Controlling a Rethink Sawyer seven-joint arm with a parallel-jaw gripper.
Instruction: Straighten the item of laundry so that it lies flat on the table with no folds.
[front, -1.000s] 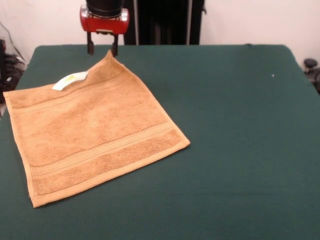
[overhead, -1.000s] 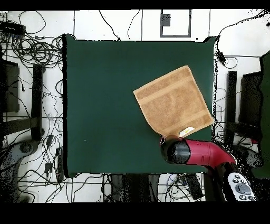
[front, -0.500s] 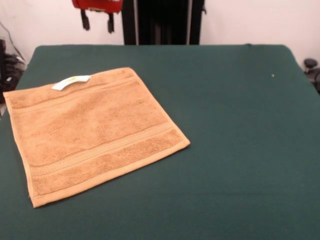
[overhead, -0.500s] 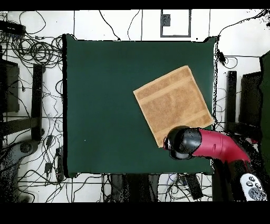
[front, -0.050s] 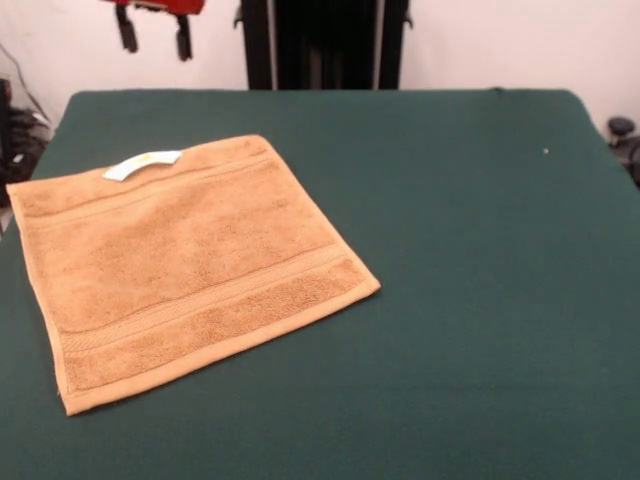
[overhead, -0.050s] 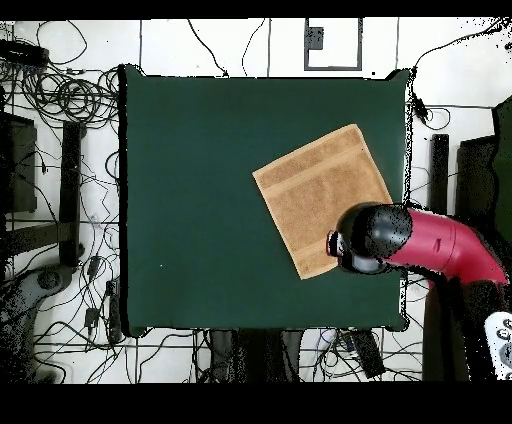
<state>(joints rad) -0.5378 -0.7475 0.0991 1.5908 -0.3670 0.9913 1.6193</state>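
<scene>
The towel's white-yellow tag (front, -0.050s: 142, 165) carries no writing that can be read. The terry towel (front, -0.050s: 185, 262) lies spread flat on the green desk (front, -0.050s: 470, 280), toward nine o'clock in the front view, its tagged edge toward twelve. In the overhead view the red arm (overhead, -0.050s: 440, 250) covers the towel's corner at about four o'clock. The pincer (front, -0.050s: 154, 35) hangs at eleven o'clock (cut off by the top edge), its two fingers (front, -0.050s: 184, 42) apart, gripping nothing.
</scene>
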